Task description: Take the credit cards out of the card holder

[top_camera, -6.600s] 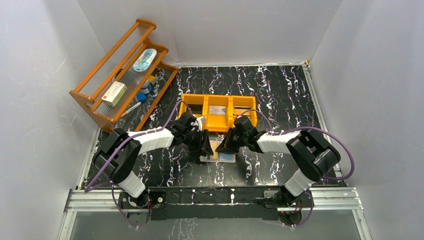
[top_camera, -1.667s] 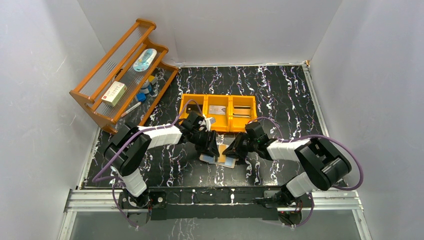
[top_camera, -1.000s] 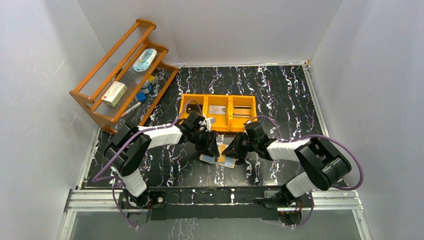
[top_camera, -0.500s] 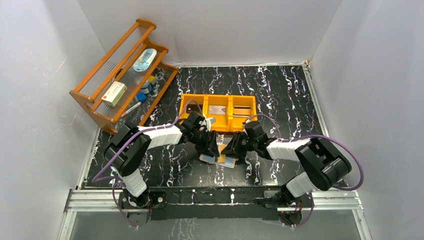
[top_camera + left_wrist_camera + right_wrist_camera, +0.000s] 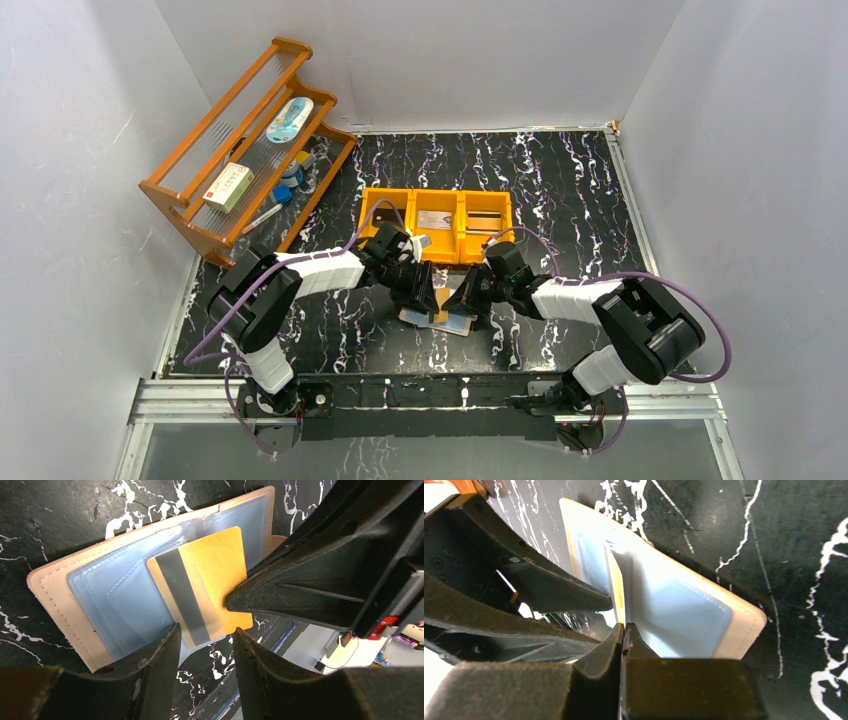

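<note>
The card holder (image 5: 449,320) (image 5: 75,595) (image 5: 684,605) lies open on the black table, beige outside with blue sleeves inside. A yellow credit card (image 5: 200,575) (image 5: 615,587) with a grey stripe lies tilted on top of the sleeves. My right gripper (image 5: 468,298) (image 5: 232,600) (image 5: 624,627) is shut on the card's edge. My left gripper (image 5: 420,290) (image 5: 205,647) stands open over the holder's near edge, one finger (image 5: 150,670) resting on the sleeves, nothing between the jaws.
An orange three-compartment tray (image 5: 440,192) sits just behind the holder, with flat items in its compartments. A wooden rack (image 5: 250,150) with small items leans at the back left. White walls close in the table on three sides.
My right gripper has closed on the yellow card's edge and shifted slightly left. The left arm has stayed put on the holder.
</note>
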Action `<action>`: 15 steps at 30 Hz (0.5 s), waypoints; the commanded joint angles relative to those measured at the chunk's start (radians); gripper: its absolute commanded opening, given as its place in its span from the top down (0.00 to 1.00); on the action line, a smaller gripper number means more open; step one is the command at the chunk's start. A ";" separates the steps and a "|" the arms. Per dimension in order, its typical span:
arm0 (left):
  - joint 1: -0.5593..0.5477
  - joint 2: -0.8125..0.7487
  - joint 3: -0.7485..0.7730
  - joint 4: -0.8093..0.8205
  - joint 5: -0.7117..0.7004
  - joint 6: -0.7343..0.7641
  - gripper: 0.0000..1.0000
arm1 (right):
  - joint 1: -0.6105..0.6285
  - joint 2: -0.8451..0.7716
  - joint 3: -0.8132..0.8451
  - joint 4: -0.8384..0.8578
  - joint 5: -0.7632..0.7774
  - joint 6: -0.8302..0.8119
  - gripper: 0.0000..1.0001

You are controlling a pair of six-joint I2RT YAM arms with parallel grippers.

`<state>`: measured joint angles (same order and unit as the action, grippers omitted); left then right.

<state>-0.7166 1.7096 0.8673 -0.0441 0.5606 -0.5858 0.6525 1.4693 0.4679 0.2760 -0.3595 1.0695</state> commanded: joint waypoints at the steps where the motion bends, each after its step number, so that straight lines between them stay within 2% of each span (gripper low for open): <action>1: -0.004 -0.037 -0.001 -0.069 -0.029 0.010 0.58 | 0.004 -0.064 0.049 -0.116 0.110 -0.031 0.97; 7: -0.004 -0.061 -0.007 -0.077 -0.052 0.001 0.58 | 0.001 -0.202 0.056 -0.271 0.241 -0.079 1.00; 15: -0.003 -0.108 0.010 -0.097 -0.082 0.005 0.57 | 0.000 -0.335 0.081 -0.294 0.212 -0.139 1.00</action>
<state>-0.7166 1.6669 0.8661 -0.0940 0.4995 -0.5865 0.6559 1.1950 0.4904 -0.0074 -0.1719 0.9813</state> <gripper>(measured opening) 0.424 0.042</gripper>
